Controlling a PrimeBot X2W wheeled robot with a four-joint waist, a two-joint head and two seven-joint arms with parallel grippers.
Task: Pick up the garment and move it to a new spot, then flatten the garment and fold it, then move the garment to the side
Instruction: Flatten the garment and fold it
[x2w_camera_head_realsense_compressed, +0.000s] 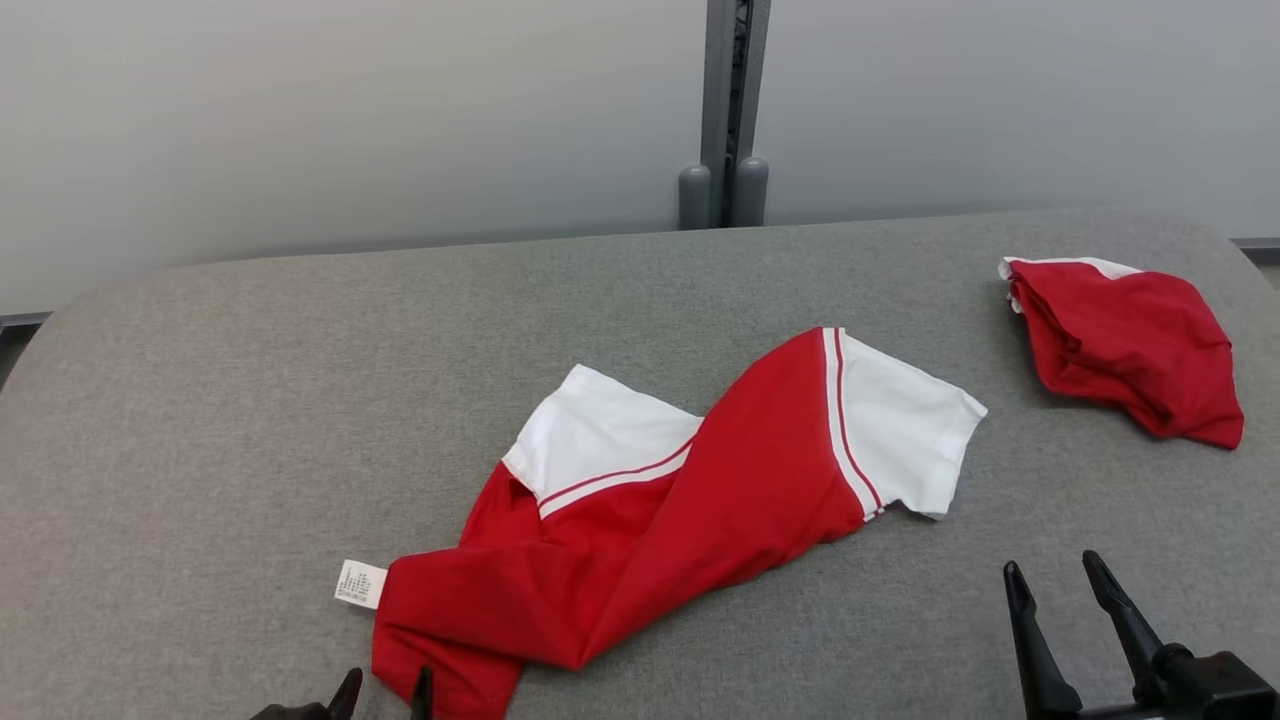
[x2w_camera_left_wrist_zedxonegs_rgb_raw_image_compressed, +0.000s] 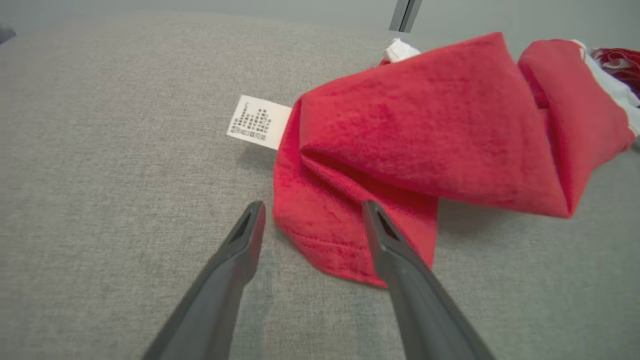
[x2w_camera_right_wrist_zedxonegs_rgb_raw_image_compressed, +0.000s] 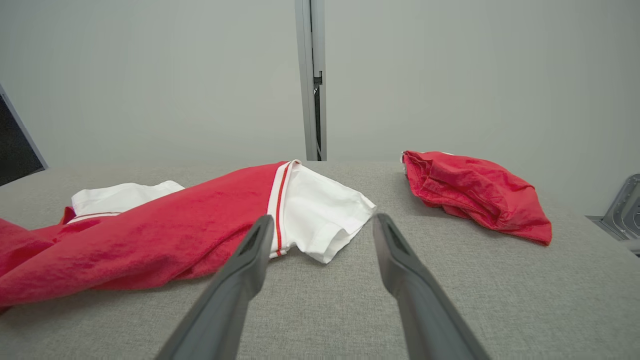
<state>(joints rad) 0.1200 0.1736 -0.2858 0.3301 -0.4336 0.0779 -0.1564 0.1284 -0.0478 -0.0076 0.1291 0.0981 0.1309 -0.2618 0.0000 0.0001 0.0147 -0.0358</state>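
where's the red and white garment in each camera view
Head view: garment lies centre, running to the bottom left.
Left wrist view: garment spans centre to upper right.
Right wrist view: garment covers the left half, middle height.
Shared landmark: grey wall post at top.

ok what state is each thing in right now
red and white shirt, lying twisted, not folded
care label, sticking out flat at the shirt's edge
red garment, bunched up at the far right
left gripper, open at the shirt's near corner
right gripper, open, holding nothing
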